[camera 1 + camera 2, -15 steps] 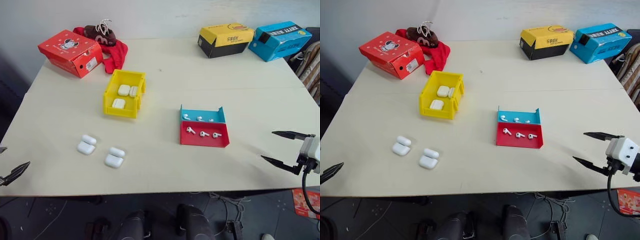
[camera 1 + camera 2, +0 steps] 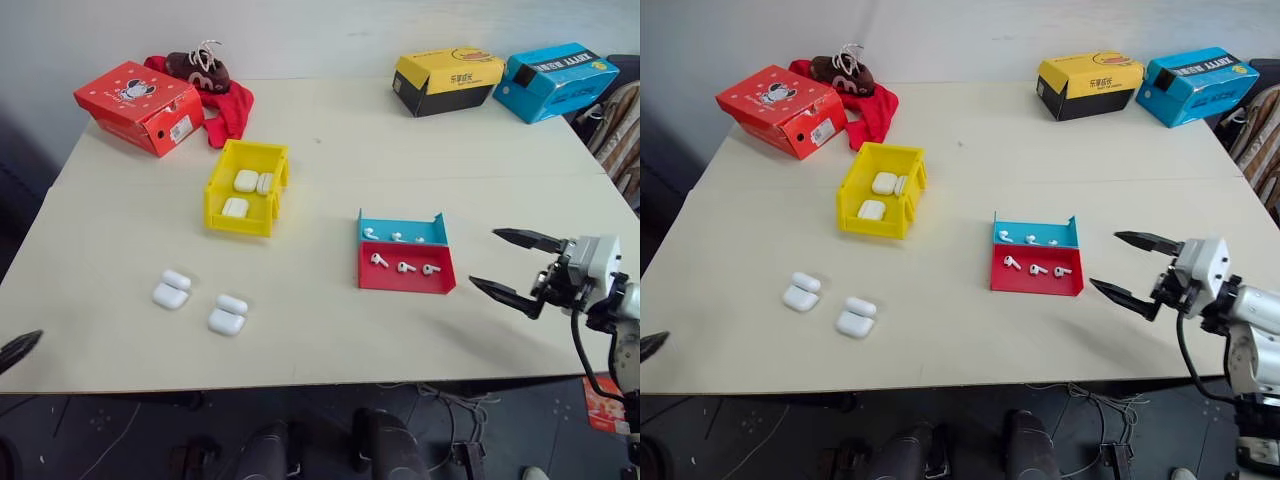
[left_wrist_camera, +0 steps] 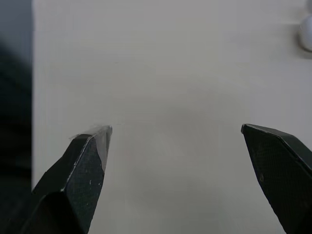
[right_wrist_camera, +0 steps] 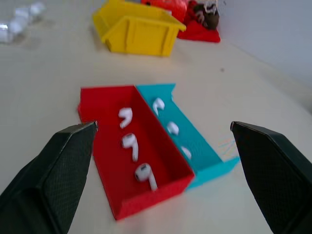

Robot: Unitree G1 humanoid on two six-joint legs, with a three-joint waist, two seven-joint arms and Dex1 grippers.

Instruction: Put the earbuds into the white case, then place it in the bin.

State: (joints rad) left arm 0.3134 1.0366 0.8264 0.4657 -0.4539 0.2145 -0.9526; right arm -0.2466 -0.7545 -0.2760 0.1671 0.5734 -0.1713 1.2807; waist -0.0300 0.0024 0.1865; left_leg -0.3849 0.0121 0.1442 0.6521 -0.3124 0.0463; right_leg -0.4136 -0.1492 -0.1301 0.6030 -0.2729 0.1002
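Right hand (image 2: 512, 268) spread wide, empty, level, just right of the tray (image 2: 407, 255); six earbuds (image 2: 405, 267) lie in it. Left hand (image 3: 175, 141) also spread, empty, over bare tabletop (image 2: 330, 150) at the near-left edge. Two open cases (image 2: 227, 316) wait near-left, empty as far as visible. Bin (image 2: 247, 187) already holds three cases. This round: nothing loaded yet; earbud pickup looks next.
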